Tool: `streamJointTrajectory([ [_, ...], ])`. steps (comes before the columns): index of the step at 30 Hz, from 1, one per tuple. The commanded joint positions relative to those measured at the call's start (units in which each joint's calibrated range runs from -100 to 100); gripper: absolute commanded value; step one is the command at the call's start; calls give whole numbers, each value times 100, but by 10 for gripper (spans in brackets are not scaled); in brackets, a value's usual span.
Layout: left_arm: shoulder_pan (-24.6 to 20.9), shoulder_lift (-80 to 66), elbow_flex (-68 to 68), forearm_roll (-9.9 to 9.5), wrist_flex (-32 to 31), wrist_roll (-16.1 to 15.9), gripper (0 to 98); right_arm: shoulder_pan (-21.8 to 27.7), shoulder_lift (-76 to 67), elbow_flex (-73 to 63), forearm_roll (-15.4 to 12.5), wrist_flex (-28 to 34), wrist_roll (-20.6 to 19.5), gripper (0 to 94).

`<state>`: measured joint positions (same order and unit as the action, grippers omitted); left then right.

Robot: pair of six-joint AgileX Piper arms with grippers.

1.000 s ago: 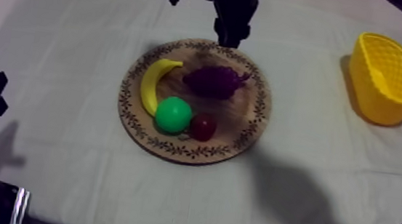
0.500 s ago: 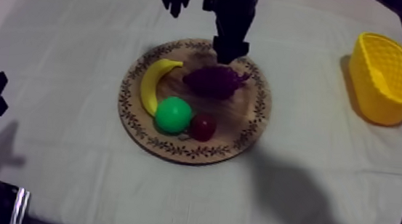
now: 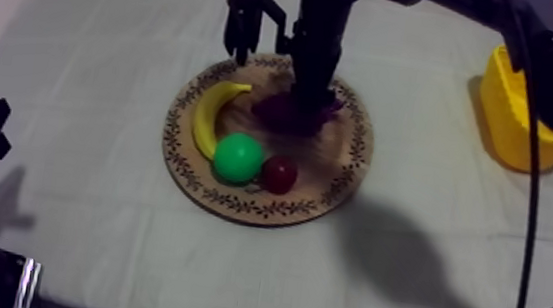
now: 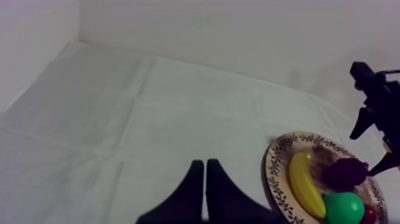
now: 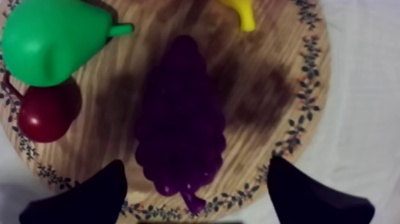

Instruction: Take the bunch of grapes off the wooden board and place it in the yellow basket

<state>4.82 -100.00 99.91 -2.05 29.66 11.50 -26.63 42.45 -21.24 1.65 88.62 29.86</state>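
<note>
Nearest, low at the left side of the grey-white cloth (image 3: pixel 78 243): left gripper (image 4: pixel 205 171), fingers pressed together into a narrow wedge, nothing between them. Farther in, mid-table: round wooden board (image 3: pixel 234 201). On its near part, small red fruit (image 3: pixel 280 175) just beside pear (image 3: pixel 239 157). Behind those, banana (image 3: pixel 209 118) along the left rim and bunch of grapes (image 3: pixel 275 116) lying flat on the far half, stem end toward the rim. Directly over the grapes: right gripper (image 5: pixel 196 170), spread wide, one finger at each side of the stem end, clear of the fruit. Well apart, at the far right: yellow basket (image 3: pixel 507 114), partly behind the right arm.
</note>
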Motion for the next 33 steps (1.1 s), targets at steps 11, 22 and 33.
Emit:
streamJointTrajectory([
  [11, 0, 0, -2, -2, 1, 0, 1, 36, 843, -240, -22, -261, 75, 667],
  [22, 0, 0, -2, -2, 1, 0, 1, 51, 1104, -390, -19, -361, 65, 373],
  [33, 0, 0, -2, -2, 1, 0, 1, 100, 572, -461, -22, -295, -35, 267],
])
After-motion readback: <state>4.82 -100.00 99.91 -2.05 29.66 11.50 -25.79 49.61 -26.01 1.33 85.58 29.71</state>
